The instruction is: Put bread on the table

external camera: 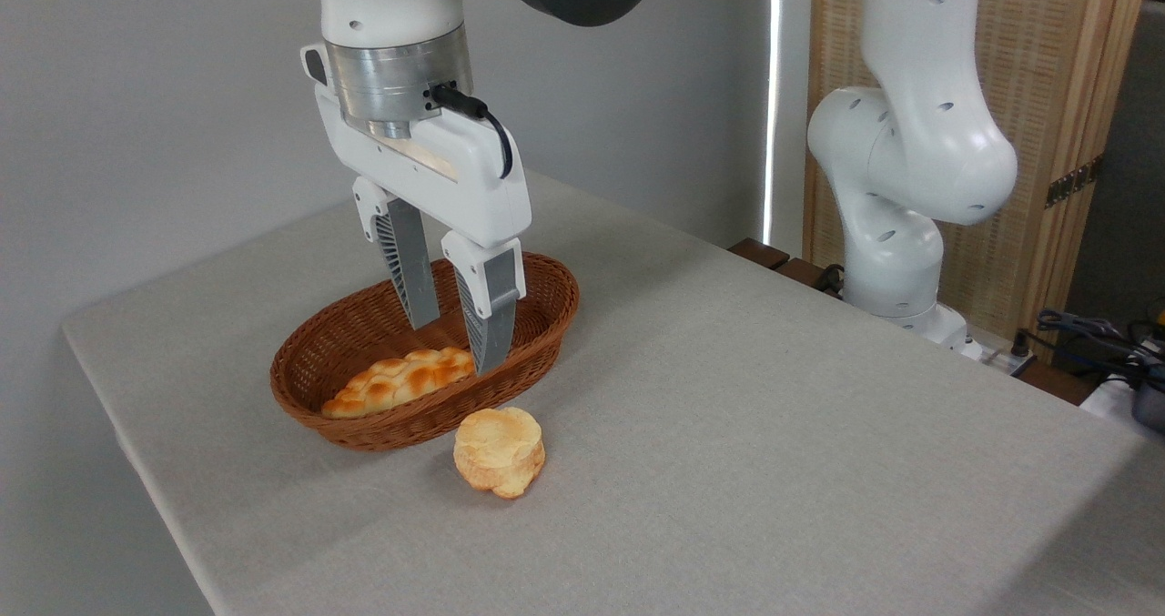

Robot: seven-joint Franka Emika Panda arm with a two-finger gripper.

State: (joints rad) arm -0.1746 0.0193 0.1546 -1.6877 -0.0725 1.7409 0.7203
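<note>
Fingers apart; bread lies lower-left to upper-right.

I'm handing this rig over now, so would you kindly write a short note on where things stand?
End effector: open, empty, fingers above the basket over the loaf's right end.
Loaf: lying in the basket, not yet gripped.
Bun: on the table, just in front of the basket.
Done: approach only.
Left: close on the loaf, lift it out, set it on the table.
</note>
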